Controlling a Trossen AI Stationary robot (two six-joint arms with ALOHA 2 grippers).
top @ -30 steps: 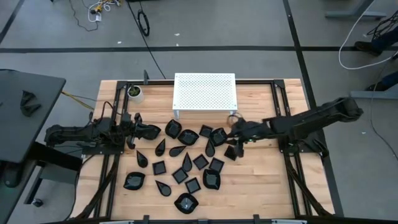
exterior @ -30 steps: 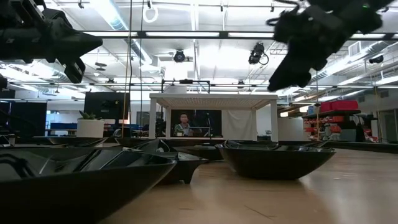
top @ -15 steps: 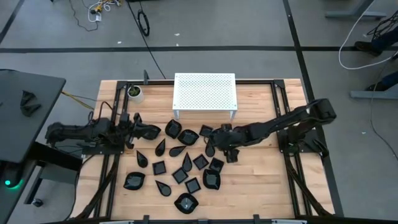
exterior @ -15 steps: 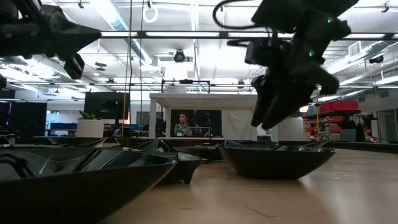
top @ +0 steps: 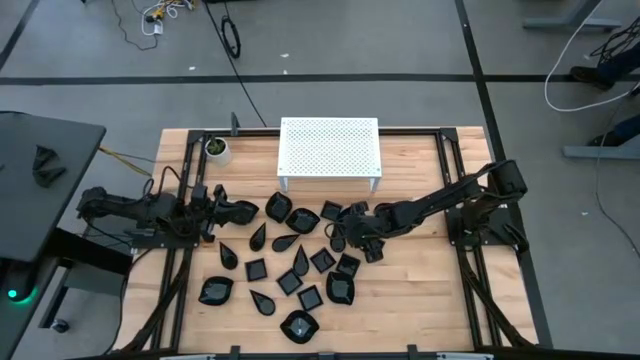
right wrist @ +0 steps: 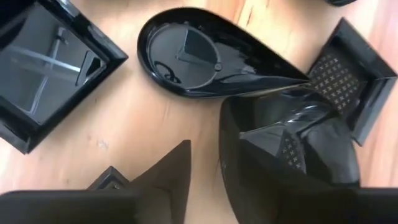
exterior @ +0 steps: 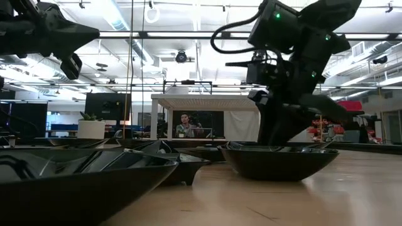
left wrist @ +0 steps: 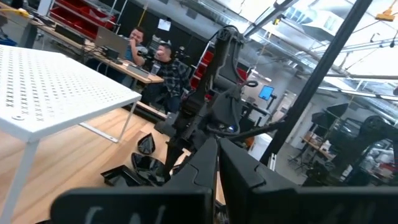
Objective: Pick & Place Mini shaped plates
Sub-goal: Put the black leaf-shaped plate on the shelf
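Left gripper (top: 243,209) at 9 o'clock side of table (top: 420,300), arm level, fingers pressed together, holding nothing. Mini shaped plates (top: 290,262) scattered across table centre, below white perforated stand (top: 330,148). Right gripper (top: 347,231) at 3 o'clock edge of cluster, arm stretched low, fingers parted straddling rim of lobed plate (right wrist: 292,143); contact likely, grip unconfirmed. Teardrop plate (right wrist: 205,56) just beside.
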